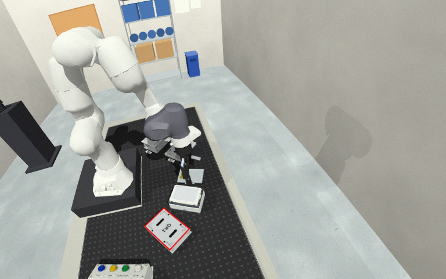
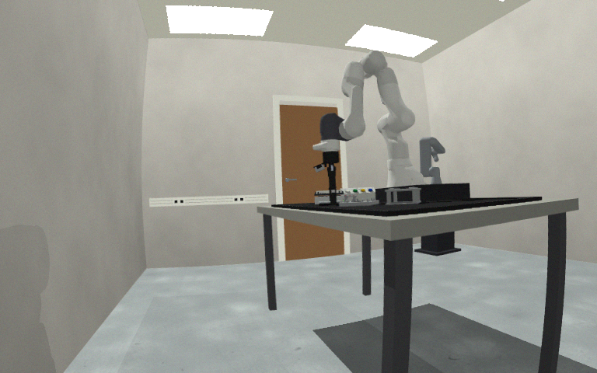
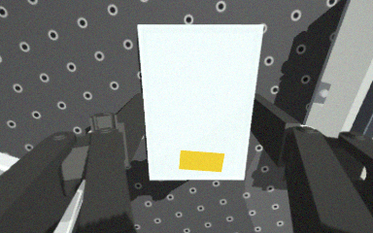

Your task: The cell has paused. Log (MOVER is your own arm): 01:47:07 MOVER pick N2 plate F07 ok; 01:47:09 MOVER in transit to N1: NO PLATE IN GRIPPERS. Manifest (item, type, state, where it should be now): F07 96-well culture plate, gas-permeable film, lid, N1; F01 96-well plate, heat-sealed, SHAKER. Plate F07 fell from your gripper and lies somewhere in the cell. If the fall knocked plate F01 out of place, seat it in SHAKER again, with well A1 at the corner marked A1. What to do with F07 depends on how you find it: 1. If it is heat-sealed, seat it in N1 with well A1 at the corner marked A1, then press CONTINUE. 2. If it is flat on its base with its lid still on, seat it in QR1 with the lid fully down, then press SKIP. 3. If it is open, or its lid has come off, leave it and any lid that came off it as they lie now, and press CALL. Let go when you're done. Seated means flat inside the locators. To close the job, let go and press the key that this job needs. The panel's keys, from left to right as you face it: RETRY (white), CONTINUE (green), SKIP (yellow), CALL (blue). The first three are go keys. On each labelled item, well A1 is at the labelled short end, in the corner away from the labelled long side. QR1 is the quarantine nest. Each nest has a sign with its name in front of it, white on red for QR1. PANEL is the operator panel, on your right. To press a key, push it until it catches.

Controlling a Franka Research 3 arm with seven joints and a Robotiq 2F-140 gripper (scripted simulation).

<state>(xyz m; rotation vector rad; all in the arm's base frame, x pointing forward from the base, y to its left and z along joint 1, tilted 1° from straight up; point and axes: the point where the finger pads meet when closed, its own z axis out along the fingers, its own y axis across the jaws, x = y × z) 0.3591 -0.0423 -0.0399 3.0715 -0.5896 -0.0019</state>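
Note:
A pale plate [image 3: 199,87] [image 1: 196,174] with a smooth flat top and a yellow label [image 3: 201,160] at one short end lies low on the black perforated mat [image 1: 223,210]. My gripper [image 3: 197,109] [image 1: 186,174] [image 2: 332,197] points straight down over it, with one finger against each long side, shut on it. A second white plate [image 1: 186,195] with a dotted top sits on a raised grey nest just in front of it. The red-edged QR1 nest [image 1: 179,226] stands empty, nearer the panel [image 1: 119,271].
The panel carries blue [image 1: 101,268], yellow [image 1: 112,268], green [image 1: 125,268] and white [image 1: 137,268] keys. Two more grey nests [image 1: 154,145] [image 1: 174,153] sit under my wrist. The arm's black base block [image 1: 108,193] stands left of the plates.

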